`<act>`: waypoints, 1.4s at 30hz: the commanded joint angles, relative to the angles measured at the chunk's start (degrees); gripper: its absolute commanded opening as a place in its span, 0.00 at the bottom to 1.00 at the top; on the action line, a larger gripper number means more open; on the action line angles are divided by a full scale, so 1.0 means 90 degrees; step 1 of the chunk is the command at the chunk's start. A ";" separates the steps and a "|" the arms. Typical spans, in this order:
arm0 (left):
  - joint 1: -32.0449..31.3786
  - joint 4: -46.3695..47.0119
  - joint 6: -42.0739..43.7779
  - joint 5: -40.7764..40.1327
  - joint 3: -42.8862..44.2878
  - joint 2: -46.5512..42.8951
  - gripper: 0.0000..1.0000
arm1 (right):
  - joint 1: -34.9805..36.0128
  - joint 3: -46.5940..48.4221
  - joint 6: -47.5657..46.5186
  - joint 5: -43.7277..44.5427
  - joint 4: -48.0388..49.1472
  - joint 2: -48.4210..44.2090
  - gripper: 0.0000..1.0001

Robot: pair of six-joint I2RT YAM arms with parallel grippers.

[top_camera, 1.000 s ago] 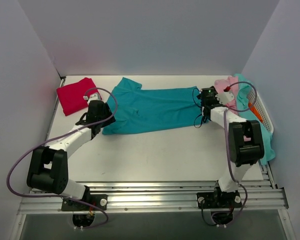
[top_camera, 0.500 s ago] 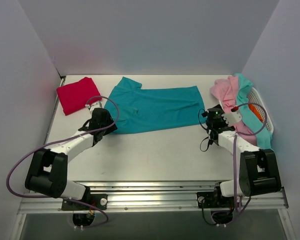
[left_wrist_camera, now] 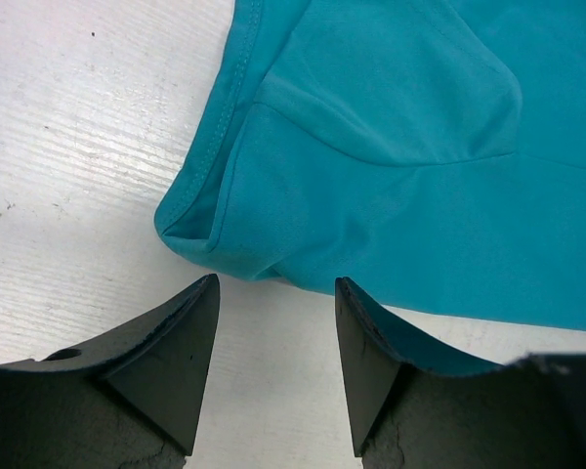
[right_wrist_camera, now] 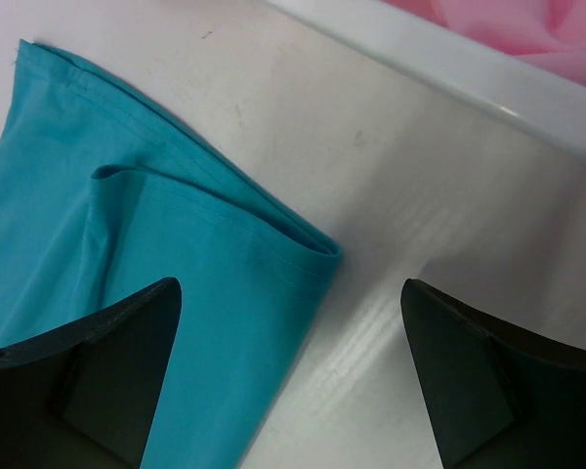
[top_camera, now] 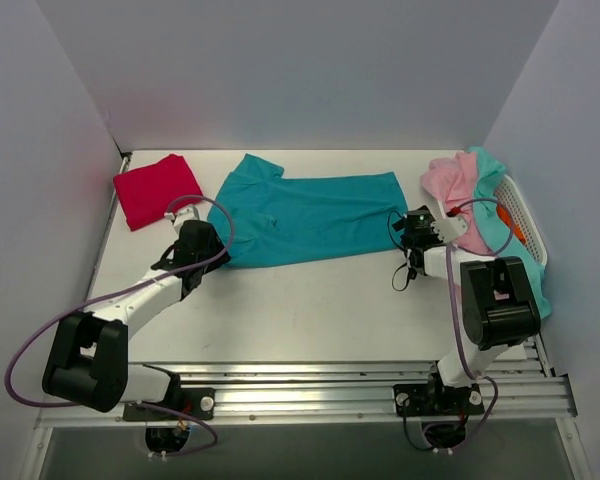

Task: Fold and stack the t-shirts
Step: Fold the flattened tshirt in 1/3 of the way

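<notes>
teal shirt (top_camera: 310, 215): laid flat across the back half of the bench (top_camera: 310, 310), apparently already doubled lengthwise. Sleeve end on the left, hem end on the right.
just changed: the hem end has been let go in the last second, and the shirt hasn't visibly moved since. The right jaws were pulled off it and have since been brought back to the near hem corner.
left jaws: open, nothing pinched. The near sleeve-end corner (left_wrist_camera: 190, 230) is seen just ahead of the tips.
right jaws: spread wide, nothing held. The hem corner (right_wrist_camera: 313, 256) is lined up in the gap, not yet touched.
red shirt (top_camera: 152, 190): folded and parked at the far left, just apart from the teal one.
basket (top_camera: 528, 232): on the right, with the pink shirt (top_camera: 450, 180) and others heaped over it, not dealt with yet.
what it means: the smoothing looks finished, so both near corners are probably about to be grabbed for the next fold. Lots left to do.
</notes>
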 commanded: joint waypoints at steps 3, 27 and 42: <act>-0.0032 0.0043 0.0039 -0.0193 0.0003 -0.0170 0.59 | 0.0003 0.0591 -0.0019 -0.0138 0.0361 0.0582 0.87; -0.0022 0.0043 0.0079 -0.0105 -0.0016 -0.0297 0.59 | 0.0013 -0.0647 0.0010 -0.0178 -0.0085 -0.0771 0.00; 0.0017 -0.0142 0.0214 0.0060 0.0900 0.0073 0.59 | 0.0100 -0.1100 -0.0312 -0.0002 -0.2703 -0.4484 1.00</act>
